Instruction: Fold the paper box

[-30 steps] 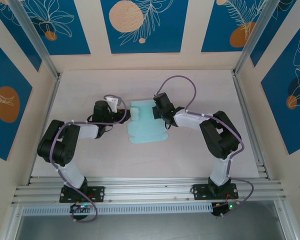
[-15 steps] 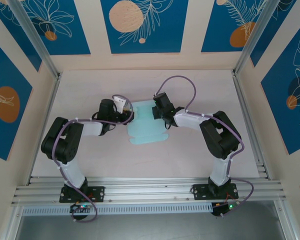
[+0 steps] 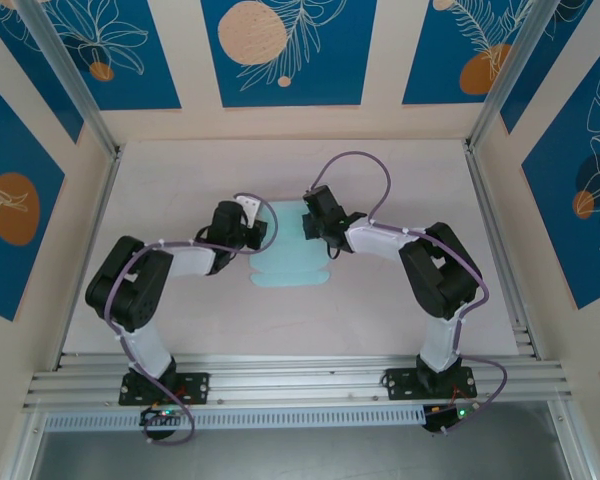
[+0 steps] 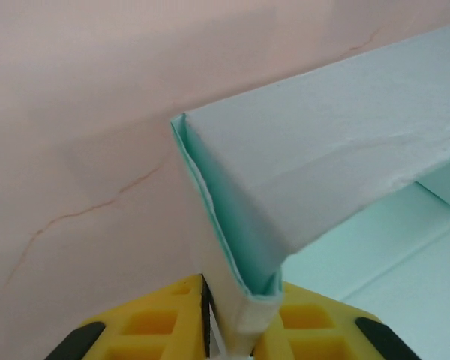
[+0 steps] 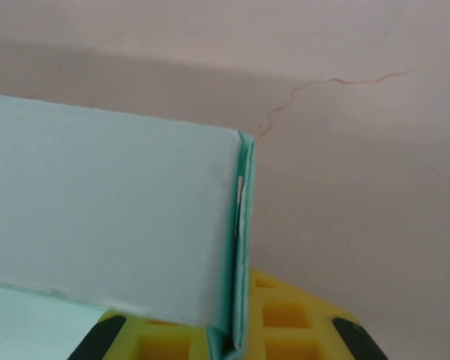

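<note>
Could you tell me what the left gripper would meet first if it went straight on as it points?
The paper box: the left gripper is shut on its raised flap, so it would push into that card; the right gripper probably lies beyond.

From above, the far side flaps of the paper box (image 3: 288, 255) are hidden under the left gripper (image 3: 255, 228) and right gripper (image 3: 315, 225). In each wrist view the box runs off frame, and the bottom edge cuts off the jaws clamped on its card.

Overhead view, plus wrist close-ups of paper box (image 3: 288, 255)
</note>
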